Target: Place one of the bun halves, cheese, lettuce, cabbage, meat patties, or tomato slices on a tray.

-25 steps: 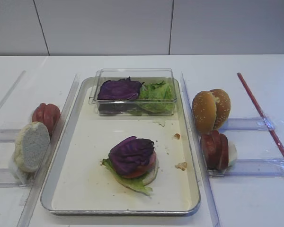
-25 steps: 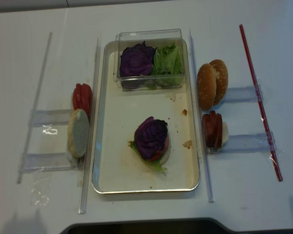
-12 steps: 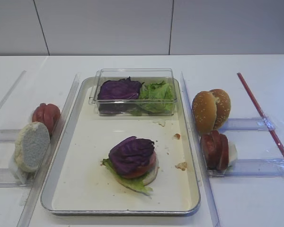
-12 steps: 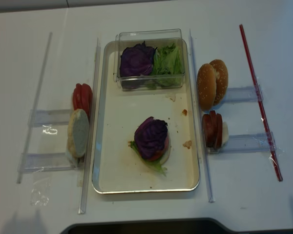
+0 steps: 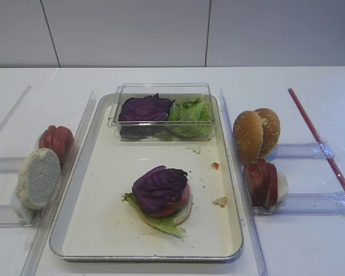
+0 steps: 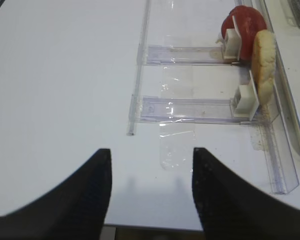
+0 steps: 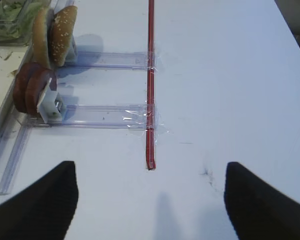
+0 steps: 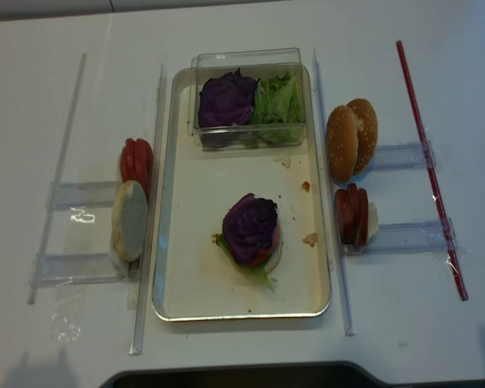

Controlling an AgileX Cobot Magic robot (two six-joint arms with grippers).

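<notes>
The tray (image 5: 109, 227) holds a stack: a bun half (image 5: 185, 215), lettuce (image 5: 161, 223), a tomato slice and purple cabbage (image 5: 160, 185) on top. Tomato slices (image 5: 56, 141) and a white-faced bun half (image 5: 39, 177) stand in the left rack. Two sesame bun halves (image 5: 256, 133) and meat patties (image 5: 261, 183) stand in the right racks. Cheese is out of view. My left gripper (image 6: 151, 152) hovers open over bare table in front of its rack. My right gripper (image 7: 149, 165) is open and empty near the red strip's end. Neither gripper shows in the high views.
A clear box (image 5: 164, 91) with cabbage and lettuce sits at the tray's far end. A red strip (image 7: 150, 75) is taped across the right racks (image 7: 105, 115). Clear rails (image 5: 238, 172) flank the tray. Crumbs (image 5: 220, 201) lie on the tray.
</notes>
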